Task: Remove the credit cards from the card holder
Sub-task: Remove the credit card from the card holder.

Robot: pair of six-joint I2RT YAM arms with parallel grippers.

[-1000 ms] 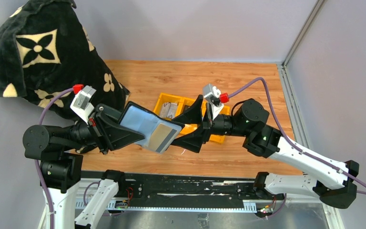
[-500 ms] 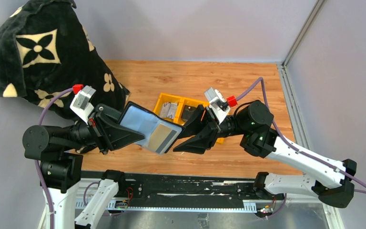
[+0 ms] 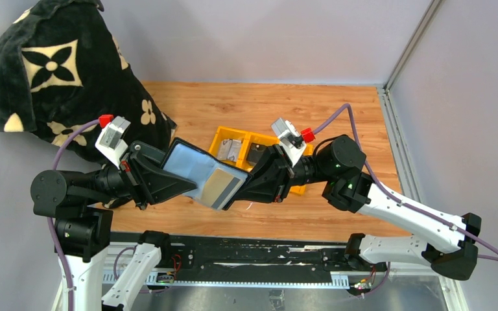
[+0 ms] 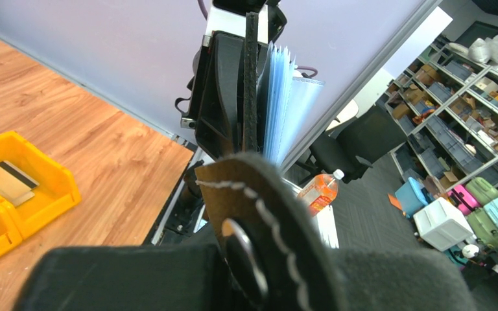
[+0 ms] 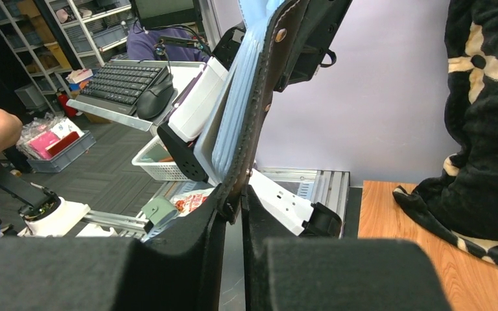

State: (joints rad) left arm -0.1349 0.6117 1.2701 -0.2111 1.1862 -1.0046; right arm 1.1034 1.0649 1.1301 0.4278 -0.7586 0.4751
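- The card holder [image 3: 194, 170], with a black cover, hangs open and tilted at the centre of the top view, pale blue sleeves facing up.
- A tan card [image 3: 219, 186] sits in its lower-right sleeve.
- A striped card [image 4: 5, 181] lies flat in the yellow bin [image 4: 55, 194].
- A grey card [image 3: 232, 149] lies in the bin's left compartment.

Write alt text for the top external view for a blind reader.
Two robot arms hold an open black wallet-like card holder between them, the left hand at one end, the right hand pinching the other. A tan card shows inside; behind sits a yellow three-compartment bin on the wooden table.
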